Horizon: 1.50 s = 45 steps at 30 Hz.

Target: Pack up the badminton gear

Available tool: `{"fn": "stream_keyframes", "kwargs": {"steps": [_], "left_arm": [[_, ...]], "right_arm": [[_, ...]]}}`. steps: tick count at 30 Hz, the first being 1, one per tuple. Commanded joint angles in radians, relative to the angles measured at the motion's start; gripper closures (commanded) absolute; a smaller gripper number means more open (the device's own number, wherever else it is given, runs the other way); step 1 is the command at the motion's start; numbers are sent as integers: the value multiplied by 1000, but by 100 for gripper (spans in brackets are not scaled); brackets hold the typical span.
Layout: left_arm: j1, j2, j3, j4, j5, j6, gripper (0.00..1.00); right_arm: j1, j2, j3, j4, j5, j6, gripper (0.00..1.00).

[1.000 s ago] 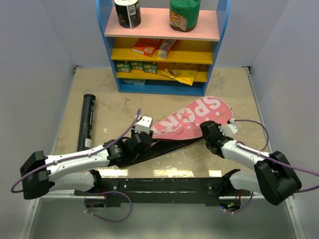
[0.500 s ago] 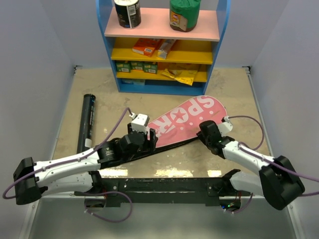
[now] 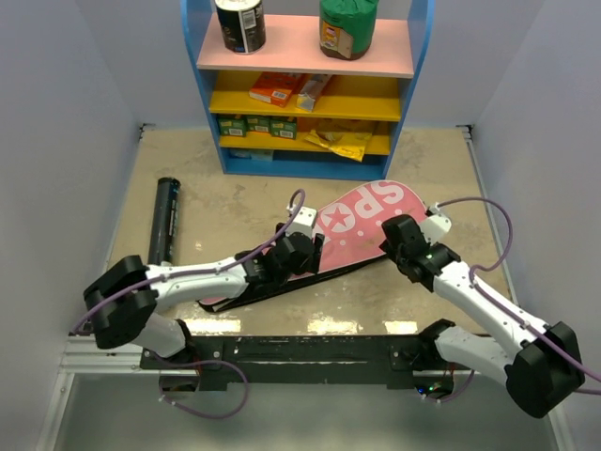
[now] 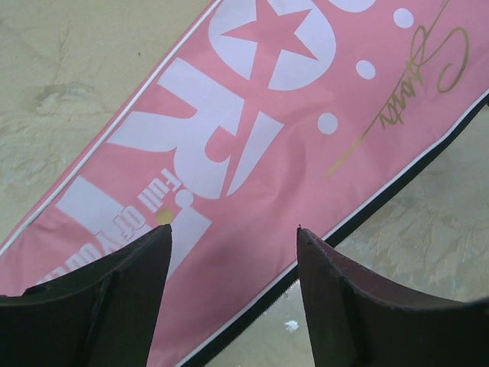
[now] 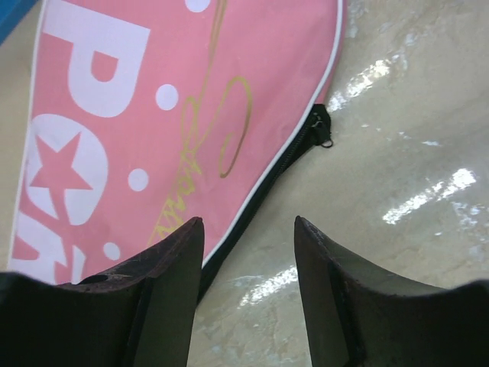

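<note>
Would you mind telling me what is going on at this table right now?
Two robot arms are packing badminton gear. The large pink racket-shaped bag with white lettering lies flat on the beige table, and both arms reach over it: the left hand above its middle, the right hand at its black zipper edge. Both hands are open and neither grips anything. The long black tube lies apart on the table's left side, not packed yet.

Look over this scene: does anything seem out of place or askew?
The black tube lies alone at the table's left, apart from the pink racket bag, so not packed. On the shelf unit's lower shelf, a yellow packet lies crumpled and askew.
</note>
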Motion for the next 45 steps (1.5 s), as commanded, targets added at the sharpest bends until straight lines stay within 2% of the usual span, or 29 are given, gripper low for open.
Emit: {"fn": "stream_keyframes", "kwargs": {"steps": [1,5,11,16,20,24,32,45], "left_arm": [[37,98,51,117,65,20,30],[81,167,42,100,95,-27,34],[98,131,-28,84,120,-61,40],[98,121,-70,57,128,-99,60],[106,132,-93,45,129,-124,76],[124,144,-122,49,132,-145,87],[192,213,-134,37,138,-202,91],[349,374,-15,-17,99,-213,94]], "right_arm": [[-3,32,63,-74,87,-63,45],[-35,94,103,10,75,-185,46],[-119,197,127,267,-3,-376,50],[-191,370,169,405,-163,-454,52],[-205,519,219,442,-230,-476,54],[-205,616,233,434,-256,-470,55],[-207,625,178,308,-183,-328,55],[-205,460,86,215,-238,-239,53]]}}
